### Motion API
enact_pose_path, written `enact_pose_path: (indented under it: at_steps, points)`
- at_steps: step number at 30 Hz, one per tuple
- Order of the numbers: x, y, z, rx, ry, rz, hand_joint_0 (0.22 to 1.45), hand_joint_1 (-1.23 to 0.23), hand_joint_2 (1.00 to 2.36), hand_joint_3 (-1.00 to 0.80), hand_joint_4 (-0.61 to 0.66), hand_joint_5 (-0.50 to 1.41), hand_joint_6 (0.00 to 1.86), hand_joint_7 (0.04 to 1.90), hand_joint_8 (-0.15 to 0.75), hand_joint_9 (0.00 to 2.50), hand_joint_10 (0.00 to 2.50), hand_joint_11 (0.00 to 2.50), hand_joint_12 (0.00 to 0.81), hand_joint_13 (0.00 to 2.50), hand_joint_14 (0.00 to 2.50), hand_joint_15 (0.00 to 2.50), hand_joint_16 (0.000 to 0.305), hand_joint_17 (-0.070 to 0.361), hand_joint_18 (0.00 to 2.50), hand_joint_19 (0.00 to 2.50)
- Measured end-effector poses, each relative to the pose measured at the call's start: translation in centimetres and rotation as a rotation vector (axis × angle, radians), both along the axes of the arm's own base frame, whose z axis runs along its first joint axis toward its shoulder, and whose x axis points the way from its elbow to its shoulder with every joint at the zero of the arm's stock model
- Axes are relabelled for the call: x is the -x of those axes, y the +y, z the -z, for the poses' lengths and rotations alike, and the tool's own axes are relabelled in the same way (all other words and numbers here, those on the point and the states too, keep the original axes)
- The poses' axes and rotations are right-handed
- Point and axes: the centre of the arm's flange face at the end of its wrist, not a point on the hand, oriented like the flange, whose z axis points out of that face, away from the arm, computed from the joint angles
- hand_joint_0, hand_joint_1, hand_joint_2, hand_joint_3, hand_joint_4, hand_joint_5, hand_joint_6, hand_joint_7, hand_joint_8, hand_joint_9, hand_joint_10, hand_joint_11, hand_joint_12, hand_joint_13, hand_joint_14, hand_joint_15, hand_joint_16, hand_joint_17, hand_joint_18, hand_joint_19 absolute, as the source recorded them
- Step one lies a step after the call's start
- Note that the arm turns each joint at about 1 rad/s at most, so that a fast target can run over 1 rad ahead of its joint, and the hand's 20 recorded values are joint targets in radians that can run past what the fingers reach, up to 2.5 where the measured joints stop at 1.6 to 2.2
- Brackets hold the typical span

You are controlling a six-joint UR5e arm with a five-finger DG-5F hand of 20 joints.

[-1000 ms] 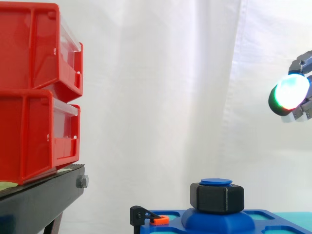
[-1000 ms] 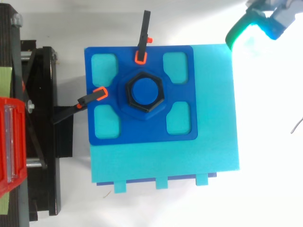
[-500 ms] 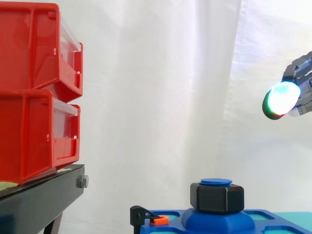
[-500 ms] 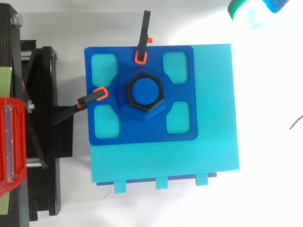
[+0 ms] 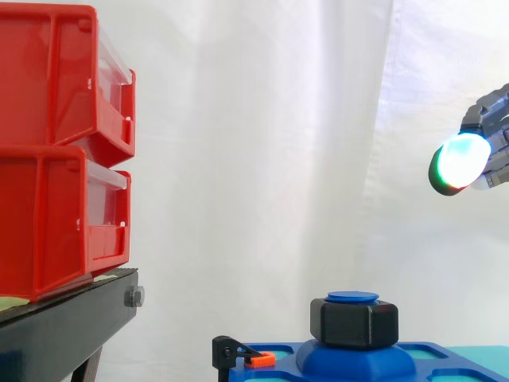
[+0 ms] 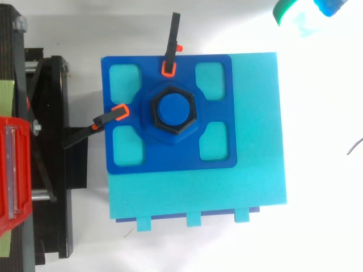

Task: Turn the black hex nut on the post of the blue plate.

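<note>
While the hand (image 5: pixel 463 161) is hovering at the side view's right edge, open, the black hex nut (image 5: pixel 354 322) is sitting on the post (image 5: pixel 351 297), well below-left; from above, the nut is lying diagonally down-left of the hand, mid blue plate (image 6: pixel 170 161)

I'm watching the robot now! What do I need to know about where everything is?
Hand: up high at the right, away from the plate, touching nothing. It is open.
Black hex nut: on the post in the middle of the blue plate. Two clamps grip the plate's edges, and it lies on a teal block.
Done: nothing that shows.
Left: bring the hand to the nut and turn it.
</note>
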Motion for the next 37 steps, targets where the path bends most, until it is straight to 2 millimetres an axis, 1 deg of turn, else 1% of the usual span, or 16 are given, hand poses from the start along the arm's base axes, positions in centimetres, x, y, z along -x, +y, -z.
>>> enact_pose_path:
  at_steps: [8,10,12,17,19,20,21,23,26,27,28,31,33,37]
  points:
    - [-0.01,0.02,0.00,0.000,0.000,0.000,0.40,-0.46,1.00,-0.50,0.07,-0.26,0.50,0.65,0.150,0.00,0.00,0.00,0.295,0.00,0.00,0.04,0.050,0.113,0.00,0.10]
    - [-0.01,0.03,0.00,0.000,0.000,-0.001,0.40,-0.45,1.00,-0.50,0.08,-0.26,0.50,0.65,0.153,0.00,0.00,0.00,0.297,0.00,0.00,0.03,0.049,0.111,0.00,0.11]
    - [-0.01,0.03,0.01,0.000,0.000,-0.001,0.40,-0.45,1.00,-0.50,0.12,-0.26,0.50,0.64,0.155,0.01,0.00,0.00,0.298,0.00,0.00,0.04,0.049,0.109,0.00,0.11]
    - [-0.01,0.03,0.00,0.000,0.000,-0.001,0.40,-0.45,1.00,-0.50,0.10,-0.26,0.50,0.60,0.153,0.00,0.00,0.00,0.299,0.00,0.00,0.04,0.048,0.108,0.00,0.12]
    - [0.00,0.03,-0.01,0.000,0.000,-0.001,0.40,-0.45,1.00,-0.50,0.10,-0.26,0.50,0.61,0.153,0.00,0.00,0.00,0.300,0.00,0.00,0.04,0.048,0.109,0.00,0.12]
    - [-0.01,0.03,0.00,0.000,0.000,-0.001,0.40,-0.45,1.00,-0.50,0.10,-0.26,0.50,0.64,0.153,0.00,0.00,0.00,0.301,0.00,0.00,0.04,0.048,0.108,0.00,0.11]
    - [-0.01,0.03,0.00,0.000,0.000,-0.001,0.40,-0.45,1.00,-0.50,0.10,-0.26,0.50,0.60,0.150,0.00,0.00,0.00,0.301,0.00,0.00,0.04,0.048,0.109,0.00,0.12]
    - [-0.01,0.03,0.01,0.000,0.000,-0.001,0.40,-0.45,1.00,-0.50,0.10,-0.26,0.50,0.60,0.148,0.00,0.00,0.00,0.300,0.00,0.00,0.03,0.048,0.108,0.00,0.12]
    - [-0.01,0.03,0.00,0.000,0.000,-0.001,0.40,-0.46,1.00,-0.50,0.11,-0.26,0.50,0.65,0.147,0.00,0.00,0.00,0.300,0.00,0.00,0.03,0.048,0.107,0.00,0.12]
    - [-0.01,0.03,0.01,0.000,0.000,-0.001,0.40,-0.46,1.00,-0.50,0.11,-0.26,0.50,0.60,0.148,0.00,0.00,0.00,0.301,0.00,0.00,0.03,0.048,0.109,0.00,0.12]
    - [-0.01,0.03,0.00,0.000,0.000,-0.001,0.40,-0.46,1.00,-0.50,0.11,-0.26,0.50,0.59,0.147,0.00,0.00,0.00,0.301,0.00,0.00,0.02,0.048,0.108,0.00,0.12]
    - [0.00,0.03,-0.02,0.000,0.000,-0.001,0.40,-0.46,1.00,-0.50,0.11,-0.26,0.50,0.66,0.148,0.00,0.00,0.00,0.298,0.00,0.00,0.03,0.048,0.107,0.00,0.12]
    - [-0.01,0.03,-0.01,0.000,0.000,-0.001,0.41,-0.47,1.00,-0.50,0.11,-0.26,0.50,0.59,0.144,0.00,0.00,0.00,0.297,0.00,0.00,0.02,0.048,0.108,0.00,0.11]
    - [-0.01,0.03,0.00,0.000,0.000,-0.001,0.41,-0.48,1.00,-0.50,0.11,-0.26,0.50,0.63,0.144,0.00,0.00,0.00,0.295,0.00,0.00,0.03,0.047,0.106,0.00,0.12]
